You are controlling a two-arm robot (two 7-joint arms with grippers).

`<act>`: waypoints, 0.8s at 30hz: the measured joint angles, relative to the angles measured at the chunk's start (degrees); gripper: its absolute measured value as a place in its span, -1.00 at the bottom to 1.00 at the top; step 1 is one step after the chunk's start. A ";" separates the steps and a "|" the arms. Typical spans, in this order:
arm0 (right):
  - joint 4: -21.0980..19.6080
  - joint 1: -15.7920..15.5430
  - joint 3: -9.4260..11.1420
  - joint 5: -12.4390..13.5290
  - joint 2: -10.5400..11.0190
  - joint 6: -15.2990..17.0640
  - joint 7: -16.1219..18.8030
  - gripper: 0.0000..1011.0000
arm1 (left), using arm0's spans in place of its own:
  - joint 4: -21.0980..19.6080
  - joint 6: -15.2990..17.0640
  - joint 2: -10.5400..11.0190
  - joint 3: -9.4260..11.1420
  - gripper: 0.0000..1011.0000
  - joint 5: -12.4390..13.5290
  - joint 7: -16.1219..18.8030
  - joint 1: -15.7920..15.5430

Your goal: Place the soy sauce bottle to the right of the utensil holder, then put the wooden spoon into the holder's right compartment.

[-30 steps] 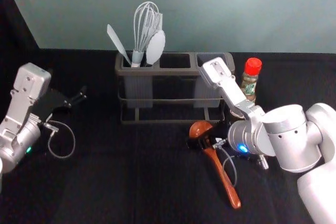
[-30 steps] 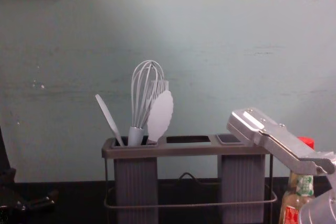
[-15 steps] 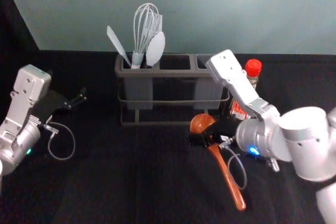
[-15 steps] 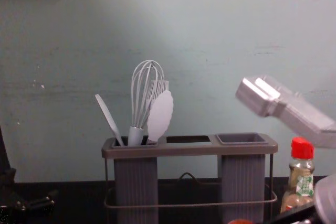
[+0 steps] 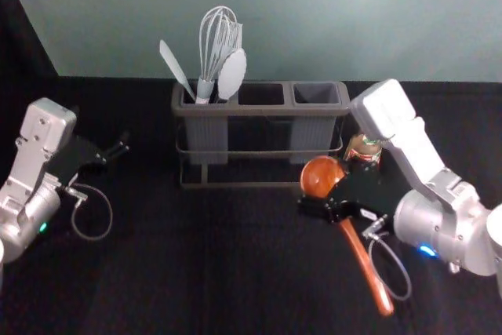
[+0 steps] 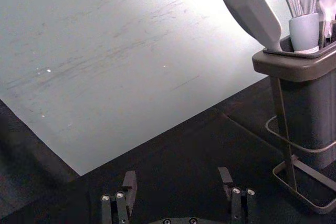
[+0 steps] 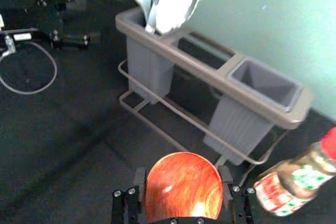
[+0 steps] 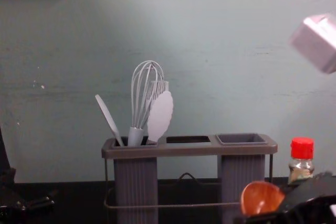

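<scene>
One spoon (image 5: 318,174) has risen in the right gripper (image 5: 329,186) near the holder (image 5: 260,111).

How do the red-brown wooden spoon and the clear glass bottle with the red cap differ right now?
Support: the red-brown wooden spoon is gripped in the right tool; the clear glass bottle with the red cap is ungripped.
Pose: spoon slants, handle toward the robot; bottle is upright.
Look: spoon is plain wood, round bowl on a long handle; bottle is see-through with printed labels.
Shared: both are outside the grey utensil holder.

Lab-like setting, robot arms (image 5: 423,217)
</scene>
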 joint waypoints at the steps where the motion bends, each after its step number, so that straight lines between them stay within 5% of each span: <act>1: -0.83 -0.92 0.42 0.06 0.41 -1.67 -0.69 0.66 | 0.00 0.00 0.00 0.00 1.00 0.00 0.00 0.00; 6: -2.41 -3.59 1.67 0.03 0.90 -7.48 -3.56 0.66 | 0.00 0.00 0.00 0.00 1.00 0.00 0.00 0.00; 11: -3.16 -6.66 2.98 -0.47 0.75 -17.97 -7.98 0.66 | 0.00 0.00 0.00 0.00 1.00 0.00 0.00 0.00; 24: -2.36 -10.67 4.46 -2.27 0.61 -37.46 -13.61 0.66 | 0.00 0.00 0.00 0.00 1.00 0.00 0.00 0.00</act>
